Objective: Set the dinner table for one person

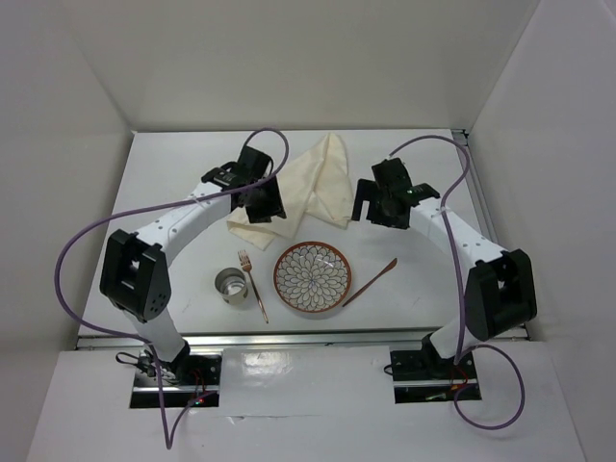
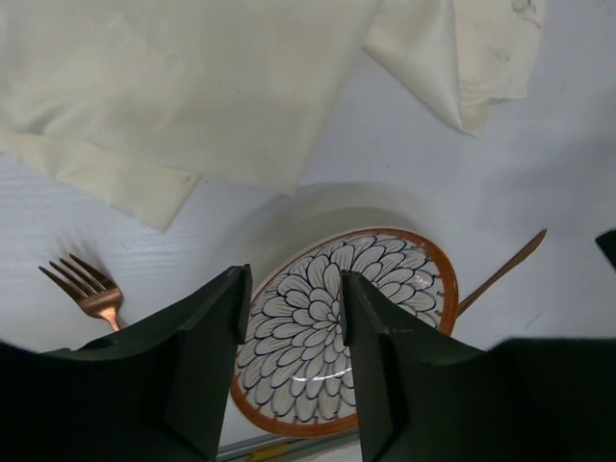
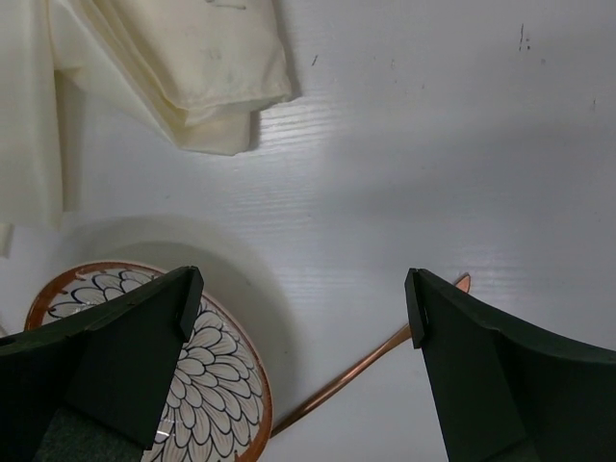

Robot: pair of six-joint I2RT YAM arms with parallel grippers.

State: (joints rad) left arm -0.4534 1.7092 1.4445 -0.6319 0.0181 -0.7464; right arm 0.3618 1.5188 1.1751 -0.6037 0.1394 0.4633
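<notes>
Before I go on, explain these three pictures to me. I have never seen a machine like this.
The machine is two robot arms bolted at the near edge of a white table. The wide picture looks down from above and behind them. The other two come from small cameras on the wrists, so the dark shapes at the bottom are each arm's own fingers. On the table lie a crumpled cream cloth, a patterned plate, a copper fork, a small metal cup and a slim copper utensil to the right of the plate. The left gripper and the right gripper both hang open above the table, holding nothing.
</notes>
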